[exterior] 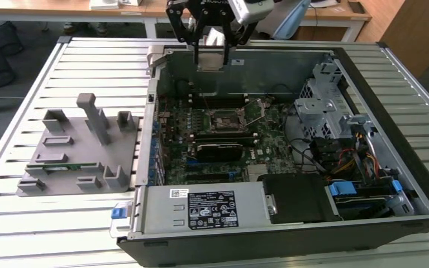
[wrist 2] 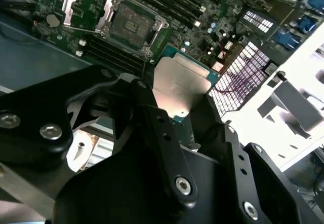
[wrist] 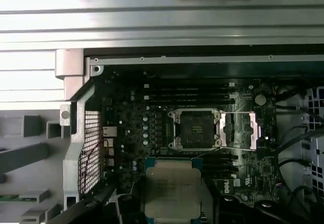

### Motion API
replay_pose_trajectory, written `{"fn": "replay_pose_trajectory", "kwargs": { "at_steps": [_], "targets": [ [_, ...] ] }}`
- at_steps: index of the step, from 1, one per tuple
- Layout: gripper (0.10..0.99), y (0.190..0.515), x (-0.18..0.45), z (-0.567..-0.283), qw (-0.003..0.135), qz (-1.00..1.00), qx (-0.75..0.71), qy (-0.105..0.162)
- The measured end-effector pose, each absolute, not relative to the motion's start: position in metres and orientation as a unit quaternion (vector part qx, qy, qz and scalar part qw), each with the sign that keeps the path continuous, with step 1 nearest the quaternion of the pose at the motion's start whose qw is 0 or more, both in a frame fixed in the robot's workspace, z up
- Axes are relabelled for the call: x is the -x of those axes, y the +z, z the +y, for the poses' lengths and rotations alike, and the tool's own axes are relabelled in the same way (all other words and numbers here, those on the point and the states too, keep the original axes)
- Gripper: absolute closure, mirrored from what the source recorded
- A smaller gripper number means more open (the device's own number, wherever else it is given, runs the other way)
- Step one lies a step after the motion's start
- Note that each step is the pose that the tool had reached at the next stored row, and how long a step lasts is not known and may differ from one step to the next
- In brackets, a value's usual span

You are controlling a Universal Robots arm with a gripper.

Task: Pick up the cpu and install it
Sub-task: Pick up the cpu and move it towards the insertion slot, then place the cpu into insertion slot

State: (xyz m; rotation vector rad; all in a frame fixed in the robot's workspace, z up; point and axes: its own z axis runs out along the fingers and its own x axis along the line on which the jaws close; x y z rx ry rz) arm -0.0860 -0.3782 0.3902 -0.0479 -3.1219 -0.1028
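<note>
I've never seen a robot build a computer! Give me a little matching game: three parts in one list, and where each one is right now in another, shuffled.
Things:
1. cpu
2. socket
3. memory stick

Places:
A. lying in the grey holder beside the case
B. on the motherboard, lid swung open
C. clamped in the gripper, over the case

Pairs: 1-C, 2-B, 3-A
</note>
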Motion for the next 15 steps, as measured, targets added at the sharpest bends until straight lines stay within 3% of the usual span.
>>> {"fn": "replay_pose_trajectory", "kwargs": {
  "at_steps": [15],
  "targets": [
    [0.553,0.390,0.055,-0.376,0.009,-0.999,0.017,-0.032]
  ]
}}
